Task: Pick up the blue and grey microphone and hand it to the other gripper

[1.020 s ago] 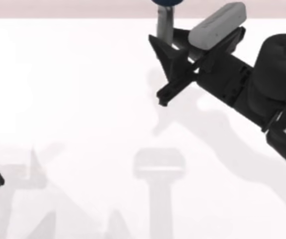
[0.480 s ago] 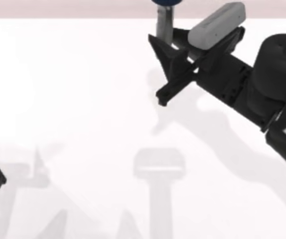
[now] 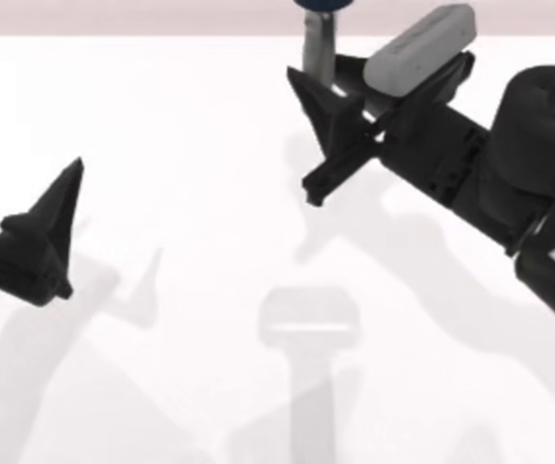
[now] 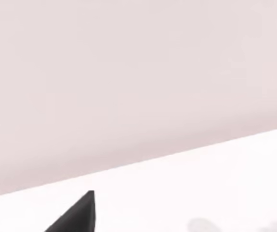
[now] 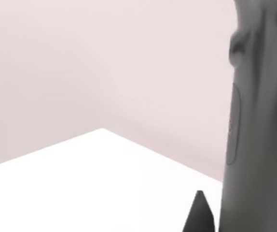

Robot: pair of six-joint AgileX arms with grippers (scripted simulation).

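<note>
The right end effector [image 3: 328, 97] is clamped on the blue and grey microphone [image 3: 319, 43] at the tabletop's [image 3: 181, 126] far edge, handle upright. The left end effector [image 3: 50, 232] lies well apart to the left — finger gap cannot be told.

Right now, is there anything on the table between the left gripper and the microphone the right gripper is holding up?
Nothing visible. The left gripper is at the table's left; the microphone is in the right gripper near the far edge, with only bare table between.
</note>
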